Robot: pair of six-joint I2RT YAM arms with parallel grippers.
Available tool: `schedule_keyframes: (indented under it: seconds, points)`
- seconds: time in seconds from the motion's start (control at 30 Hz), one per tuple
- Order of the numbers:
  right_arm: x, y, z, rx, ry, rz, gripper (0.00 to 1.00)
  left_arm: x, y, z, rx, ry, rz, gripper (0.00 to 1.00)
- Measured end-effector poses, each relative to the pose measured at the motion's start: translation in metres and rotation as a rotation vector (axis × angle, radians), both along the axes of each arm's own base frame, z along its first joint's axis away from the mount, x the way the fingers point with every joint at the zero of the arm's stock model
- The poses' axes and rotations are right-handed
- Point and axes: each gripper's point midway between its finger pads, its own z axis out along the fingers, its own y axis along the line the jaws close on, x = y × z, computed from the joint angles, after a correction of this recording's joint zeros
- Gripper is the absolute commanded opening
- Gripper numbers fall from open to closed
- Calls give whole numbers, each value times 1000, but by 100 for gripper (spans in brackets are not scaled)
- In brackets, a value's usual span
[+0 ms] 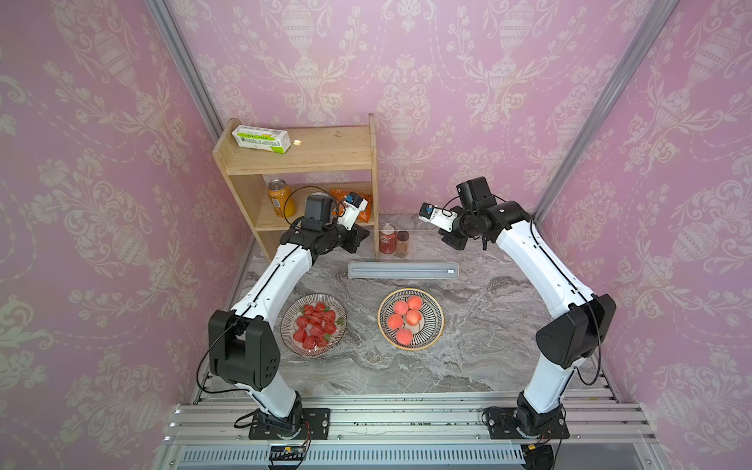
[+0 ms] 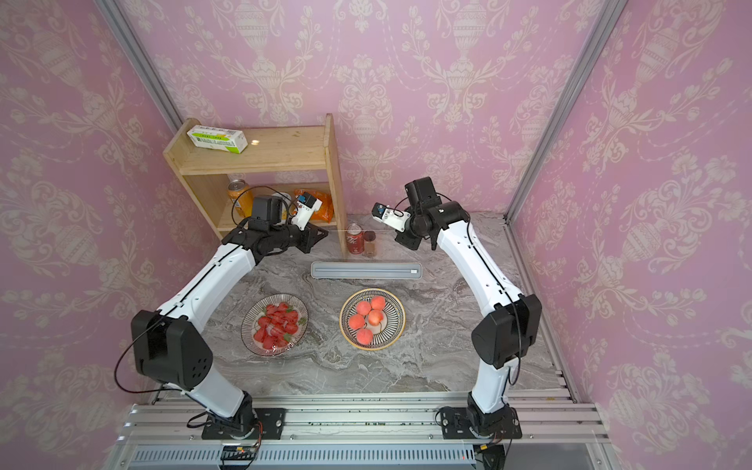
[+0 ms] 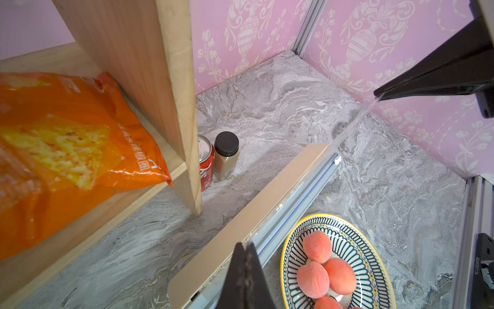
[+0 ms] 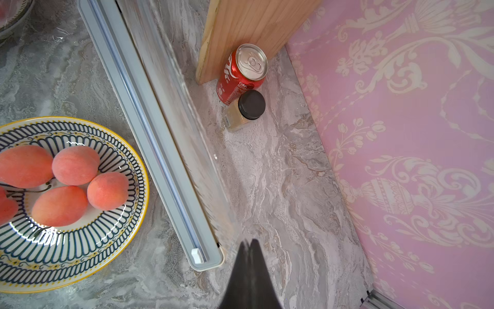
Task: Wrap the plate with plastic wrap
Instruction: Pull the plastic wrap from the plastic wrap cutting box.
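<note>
A sheet of clear plastic wrap [image 1: 423, 248] rises from its long cream box with a grey top [image 1: 403, 270] and is stretched between both grippers. My left gripper [image 1: 366, 234] is shut on the film's left corner and my right gripper [image 1: 440, 232] on its right corner, both above and behind the box. The left wrist view shows the film's edge [image 3: 352, 123] running to the right gripper's tips. The film [image 4: 184, 120] blurs the table beside the box [image 4: 160, 149] in the right wrist view. A striped, yellow-rimmed plate [image 1: 433, 325] holding peaches lies in front of the box. A plate [image 1: 291, 315] of red fruit lies to its left and looks glossy.
A wooden shelf [image 1: 309, 156] stands at the back left, close to my left gripper, with a green-and-white carton [image 1: 261, 139] on top and an orange can [image 1: 278, 197] and a snack bag [image 3: 61, 149] inside. A red cola can [image 1: 386, 239] and a spice jar [image 1: 402, 243] stand behind the film.
</note>
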Motion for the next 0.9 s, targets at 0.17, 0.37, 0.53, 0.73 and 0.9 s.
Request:
schedule_keyframes:
  seconds: [0.17, 0.37, 0.53, 0.73, 0.9]
  points:
    - [0, 2, 7, -6, -21, 6, 0, 1, 1, 6, -4, -10, 10, 0]
    - [1, 1, 11, -14, -37, 6, 0, 2, 1, 11, -14, -14, 19, 0]
    - [2, 1, 11, -18, -39, 2, 0, 3, 2, 12, -12, -19, 24, 0]
    - [2, 0, 11, -19, -41, 1, 0, 5, 1, 21, -19, -35, 26, 0]
    - [3, 0, 15, -17, -48, 0, 0, 6, 1, 29, -27, -47, 29, 0]
